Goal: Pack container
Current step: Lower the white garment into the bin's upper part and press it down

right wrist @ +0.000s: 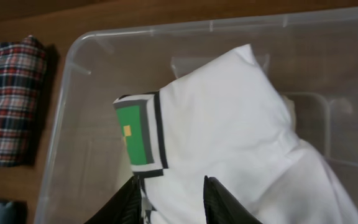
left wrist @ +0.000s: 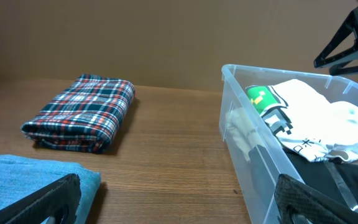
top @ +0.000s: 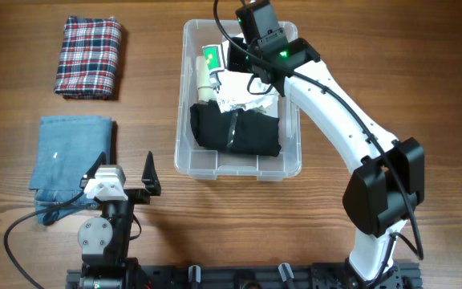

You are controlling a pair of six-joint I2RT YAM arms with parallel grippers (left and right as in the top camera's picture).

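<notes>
Your right end effector (right wrist: 169,202) hovers above the white garment (right wrist: 229,137) inside the container (top: 184,96), mid-bench, long axis running away from the arms. The left end effector (top: 124,175), splayed wide, sits nearer the blue cloth (top: 70,156).

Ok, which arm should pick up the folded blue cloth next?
Left. The open left end effector sits just beside the blue cloth, on the robot's left side of the table. The right end effector is farther off, up above the container, over the white garment.
</notes>
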